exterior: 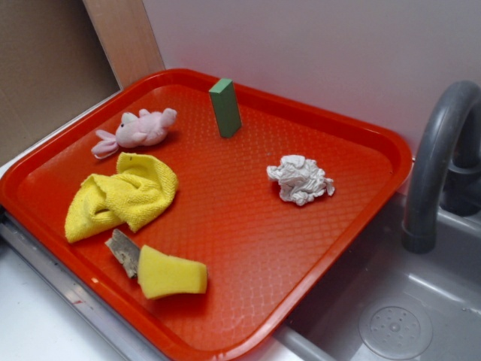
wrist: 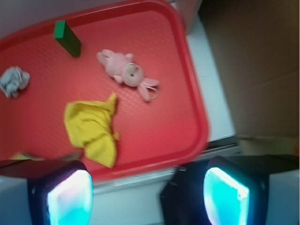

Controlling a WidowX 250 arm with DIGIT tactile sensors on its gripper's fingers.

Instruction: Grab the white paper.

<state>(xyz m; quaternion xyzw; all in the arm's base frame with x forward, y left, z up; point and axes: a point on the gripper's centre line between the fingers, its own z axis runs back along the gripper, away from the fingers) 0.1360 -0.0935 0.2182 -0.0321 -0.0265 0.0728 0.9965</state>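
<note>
The white paper (exterior: pixel 301 179) is a crumpled ball lying on the right half of the red tray (exterior: pixel 248 248). In the wrist view the white paper (wrist: pixel 14 80) sits at the far left edge of the tray (wrist: pixel 187 112). My gripper (wrist: pixel 147 194) is not in the exterior view. In the wrist view its two fingers stand wide apart with nothing between them, above the tray's near rim and the white counter. The gripper is far from the paper.
On the tray lie a pink plush toy (exterior: pixel 137 129), a yellow fuzzy cloth (exterior: pixel 120 195), a green block (exterior: pixel 225 107) standing upright, and a yellow sponge (exterior: pixel 169 273) beside a grey-brown scrap (exterior: pixel 122 252). A grey sink (exterior: pixel 391 316) and faucet (exterior: pixel 436 158) are at the right.
</note>
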